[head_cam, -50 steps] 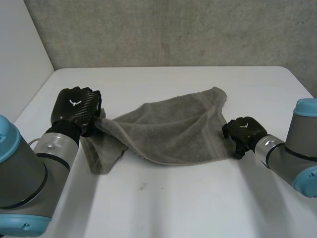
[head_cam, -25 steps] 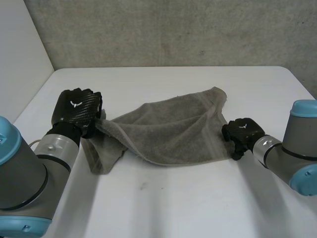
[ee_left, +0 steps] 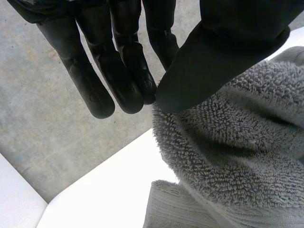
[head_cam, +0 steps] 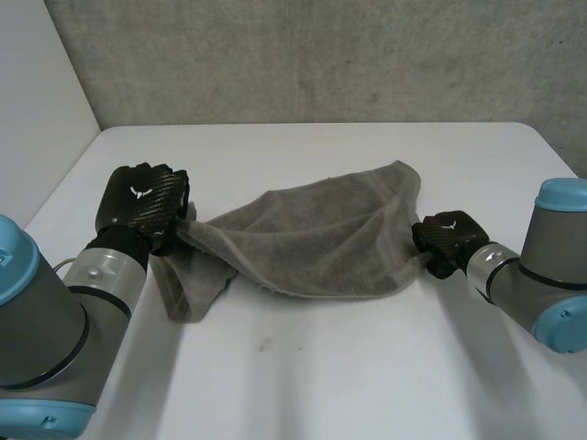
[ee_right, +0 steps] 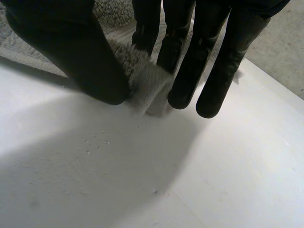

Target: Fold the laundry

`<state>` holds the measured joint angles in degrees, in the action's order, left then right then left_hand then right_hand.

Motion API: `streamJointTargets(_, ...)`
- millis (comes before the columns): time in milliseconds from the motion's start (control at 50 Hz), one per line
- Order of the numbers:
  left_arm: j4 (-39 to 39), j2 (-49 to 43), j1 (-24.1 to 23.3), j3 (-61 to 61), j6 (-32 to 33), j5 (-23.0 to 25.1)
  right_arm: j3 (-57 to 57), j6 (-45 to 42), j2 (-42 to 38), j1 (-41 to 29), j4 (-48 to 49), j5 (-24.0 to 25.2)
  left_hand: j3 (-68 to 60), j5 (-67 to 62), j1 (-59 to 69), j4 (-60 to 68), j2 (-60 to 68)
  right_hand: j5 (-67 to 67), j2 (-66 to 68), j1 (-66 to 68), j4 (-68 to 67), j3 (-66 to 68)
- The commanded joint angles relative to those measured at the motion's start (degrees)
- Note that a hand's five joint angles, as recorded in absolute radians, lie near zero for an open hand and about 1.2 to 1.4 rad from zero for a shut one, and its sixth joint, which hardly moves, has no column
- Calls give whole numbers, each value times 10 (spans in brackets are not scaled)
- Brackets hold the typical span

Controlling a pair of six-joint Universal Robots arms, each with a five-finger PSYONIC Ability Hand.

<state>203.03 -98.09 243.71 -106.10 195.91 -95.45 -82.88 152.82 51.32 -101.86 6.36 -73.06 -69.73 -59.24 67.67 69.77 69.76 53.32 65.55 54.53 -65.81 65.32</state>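
A grey towel [head_cam: 316,247] lies rumpled across the middle of the white table [head_cam: 321,367], its left end raised. My left hand [head_cam: 142,203] holds that left end off the table, thumb pinching the terry cloth [ee_left: 228,156] against the fingers [ee_left: 123,80]. My right hand [head_cam: 447,240] is at the towel's right near corner, low on the table. In the right wrist view the thumb and fingers [ee_right: 190,71] close on the corner of the towel [ee_right: 147,85], which touches the table.
A grey concrete wall [head_cam: 321,55] rises behind the table, and a white panel [head_cam: 37,110] stands at the left. The table's far edge runs along the wall. Bare table surface [ee_right: 142,180] stretches in front of the towel.
My right hand has closed its fingers on the towel's right near corner. The left hand has stayed in place with its pinch.
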Motion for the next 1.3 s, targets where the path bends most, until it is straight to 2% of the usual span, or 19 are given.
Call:
streamJointTargets(20, -1, -1, -2, -1, 1, 0, -2, -2, 16, -2, -2, -2, -103, -108, 123, 102, 102, 167, 145, 255, -142, 147)
streamJointTargets(200, -20, -14, -7, -7, 3, -4, -45, -14, 140, 15, -51, -19, -103, -108, 123, 102, 102, 167, 145, 255, -142, 147)
streamJointTargets(280, -49, -15, -13, -33, 3, -2, -75, -64, 192, 70, -78, -18, -103, -108, 123, 102, 102, 167, 145, 255, -142, 147)
streamJointTargets(320, -66, -17, -22, -43, 3, -2, -89, -87, 202, 88, -77, -17, -103, -108, 123, 102, 102, 167, 145, 255, -142, 147)
streamJointTargets(420, -131, -33, -95, -67, 3, -2, -114, -136, 212, 120, -73, -19, -103, -108, 123, 102, 102, 167, 145, 255, -142, 147)
streamJointTargets(560, -170, -32, -134, -74, 1, 2, -129, -140, 215, 193, -53, -15, -103, -108, 123, 102, 102, 167, 145, 255, -142, 147)
streamJointTargets(680, -160, -33, -155, -51, 1, 1, -150, -143, 216, 199, -50, -13, -103, -108, 123, 102, 102, 167, 145, 255, -142, 147)
streamJointTargets(700, -156, -33, -155, -40, 0, 1, -156, -142, 216, 198, -49, -12, -15, -20, 35, 14, 14, 167, 145, 255, -142, 147)
streamJointTargets(720, -153, -33, -155, -28, 0, 0, -156, -142, 216, 198, -49, -12, 181, 176, -160, -181, -181, 167, 145, 255, -142, 147)
streamJointTargets(740, -153, -33, -155, -28, 0, 0, -159, -142, 216, 198, -46, -12, 183, 178, -162, -183, -183, 167, 145, 255, -142, 147)
streamJointTargets(760, -151, -32, -150, -17, 0, 0, -159, -142, 216, 198, -46, -12, 313, 308, -292, -313, -313, 167, 145, 255, -142, 147)
streamJointTargets(820, -150, -28, -147, 11, 0, 0, -167, -141, 216, 198, -35, -11, 383, 378, -362, -383, -383, 167, 145, 255, -142, 147)
streamJointTargets(940, -147, -28, -114, 33, 4, 0, -177, -144, 217, 197, -18, -10, 382, 377, -361, -382, -382, 167, 145, 255, -142, 147)
streamJointTargets(1020, -147, -28, -65, 34, 6, 19, -180, -145, 217, 196, -17, -10, 378, 373, -358, -379, -378, 167, 145, 255, -142, 147)
streamJointTargets(1120, -146, -31, 3, 29, 6, 116, -181, -144, 217, 197, -17, -2, 382, 377, -361, -382, -382, 167, 145, 255, -142, 147)
streamJointTargets(1140, -146, -31, 3, 29, 6, 116, -181, -144, 217, 197, -17, -2, 382, 377, -361, -382, -382, 167, 145, 255, -142, 147)
streamJointTargets(1180, -145, -35, 25, 32, 6, 167, -182, -144, 217, 197, -17, 2, 382, 377, -361, -382, -382, 167, 145, 255, -142, 147)
streamJointTargets(1240, -142, -46, 39, 43, 8, 208, -183, -144, 216, 196, -17, 3, 380, 375, -359, -380, -380, 167, 145, 255, -142, 147)
streamJointTargets(1300, -141, -56, 45, 52, 11, 224, -186, -146, 216, 195, -17, 3, 380, 375, -359, -380, -380, 167, 145, 255, -142, 147)
